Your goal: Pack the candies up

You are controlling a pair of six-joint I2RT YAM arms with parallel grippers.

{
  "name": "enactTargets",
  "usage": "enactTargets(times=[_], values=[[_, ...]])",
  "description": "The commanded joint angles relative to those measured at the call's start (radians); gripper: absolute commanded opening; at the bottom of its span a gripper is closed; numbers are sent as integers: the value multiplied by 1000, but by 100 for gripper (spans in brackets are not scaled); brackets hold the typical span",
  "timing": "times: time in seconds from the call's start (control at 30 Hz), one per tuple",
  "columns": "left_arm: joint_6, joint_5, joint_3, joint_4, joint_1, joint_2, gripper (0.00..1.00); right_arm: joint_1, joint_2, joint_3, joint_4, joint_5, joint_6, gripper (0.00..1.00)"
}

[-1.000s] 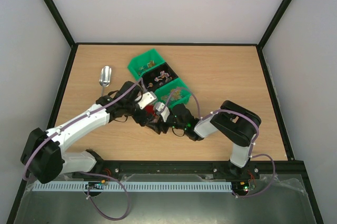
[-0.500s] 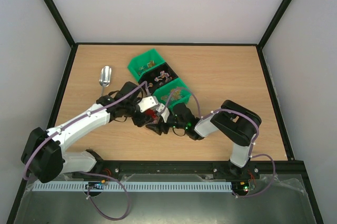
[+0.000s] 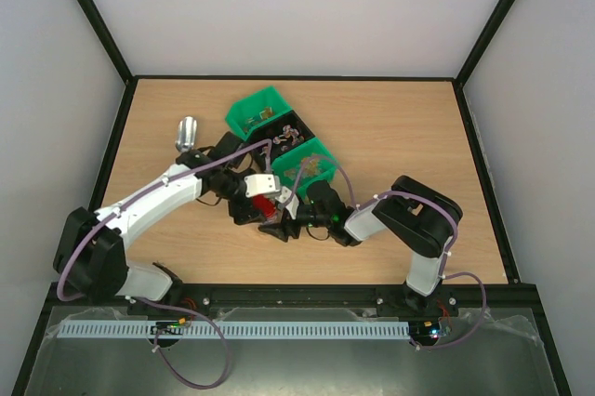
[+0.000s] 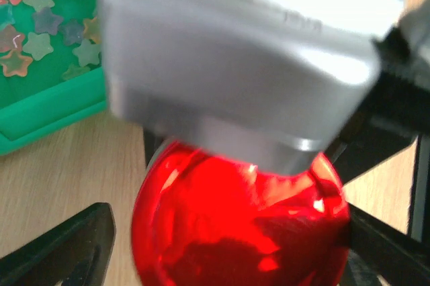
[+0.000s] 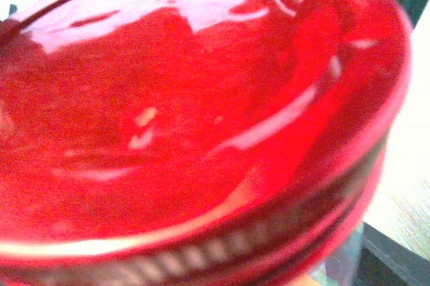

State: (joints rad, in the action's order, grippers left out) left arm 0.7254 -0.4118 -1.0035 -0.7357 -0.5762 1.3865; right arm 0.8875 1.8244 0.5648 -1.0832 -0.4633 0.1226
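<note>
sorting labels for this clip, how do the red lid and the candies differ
The lid is one round, glossy red piece; the candies are many small stars in pale mixed colours. The lid looks far larger than any candy. The candies lie in the green tray; the lid is outside it, over bare wood. Nothing plainly shared.

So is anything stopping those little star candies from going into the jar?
Yes. The red lid sits over the mouth of the jar, as far as the wrist views show, so the candies in the green tray have no way in until it comes off.
</note>
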Motion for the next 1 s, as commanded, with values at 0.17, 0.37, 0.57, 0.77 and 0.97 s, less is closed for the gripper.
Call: enactTargets(times=[0.17,0.37,0.57,0.77,0.97], values=[[-144,-56,84,87,44,-185,99,10,4,-4,-6,42,-37,41],[-419,67,174,262,-17,-253,98,12,16,5,-5,99,-87,40],[-444,156,209,316,-86,-249,99,12,18,9,0,106,-92,40],[-427,257,218,329,-99,-220,99,12,15,6,-1,95,-74,40],[-399,308,203,301,-95,-211,98,11,11,-2,-3,64,-46,40]])
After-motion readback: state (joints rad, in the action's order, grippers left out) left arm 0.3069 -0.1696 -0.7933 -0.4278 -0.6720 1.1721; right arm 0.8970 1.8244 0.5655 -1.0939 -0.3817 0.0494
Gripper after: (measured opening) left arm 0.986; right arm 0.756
